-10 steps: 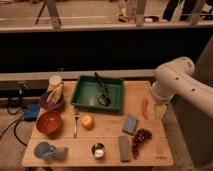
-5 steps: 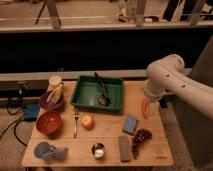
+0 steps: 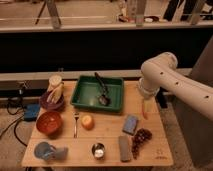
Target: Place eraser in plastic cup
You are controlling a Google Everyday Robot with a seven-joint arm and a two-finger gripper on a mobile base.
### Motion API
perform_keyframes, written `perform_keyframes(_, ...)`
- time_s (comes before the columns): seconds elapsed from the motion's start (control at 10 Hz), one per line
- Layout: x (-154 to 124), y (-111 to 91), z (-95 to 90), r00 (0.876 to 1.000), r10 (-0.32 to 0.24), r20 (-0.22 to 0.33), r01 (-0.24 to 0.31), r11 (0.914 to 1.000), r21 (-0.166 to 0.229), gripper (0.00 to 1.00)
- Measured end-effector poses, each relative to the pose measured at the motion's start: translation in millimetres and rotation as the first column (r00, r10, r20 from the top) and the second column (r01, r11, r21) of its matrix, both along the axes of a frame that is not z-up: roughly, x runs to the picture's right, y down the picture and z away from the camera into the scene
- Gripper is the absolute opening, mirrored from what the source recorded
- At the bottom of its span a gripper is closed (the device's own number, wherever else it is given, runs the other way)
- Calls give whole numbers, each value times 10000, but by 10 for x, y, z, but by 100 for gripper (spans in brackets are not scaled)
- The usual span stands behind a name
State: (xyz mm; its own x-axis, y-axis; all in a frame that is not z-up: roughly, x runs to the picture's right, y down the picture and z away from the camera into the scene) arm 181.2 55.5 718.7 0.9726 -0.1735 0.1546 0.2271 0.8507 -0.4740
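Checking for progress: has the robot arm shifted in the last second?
Yes. The arm has swung left, closer to the green tray; its gripper hangs near the table's right edge, beside the tray.

Table [image 3: 107,134]: tray [image 3: 82,102] rear centre, spoon [image 3: 102,92] in it. Bowl [image 3: 49,123] front-left of tray; fork [image 3: 76,123], orange [image 3: 87,121] to its right. Front row, left to right: plastic cup [image 3: 44,149], metal cup [image 3: 98,150], eraser [image 3: 123,148], grapes [image 3: 141,137]. Gripper [image 3: 145,100] over table's right edge.

Camera view | white arm [image 3: 172,82] at right, end effector [image 3: 145,99] above right edge of desk [image 3: 107,134], near green tray [image 3: 86,93] | grey eraser [image 3: 123,148] at front beside grapes [image 3: 141,138]
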Motion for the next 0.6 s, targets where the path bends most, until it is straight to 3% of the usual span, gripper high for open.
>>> perform_keyframes(0.3,-205,114,53,9984,-444,354,448,9989,-110,80)
perform_keyframes(0.4,-169,248,26,9958,-714,576,724,9972,-164,80)
perform_keyframes(0.6,0,647,-111,9786,-1497,1410,1533,9881,-149,80)
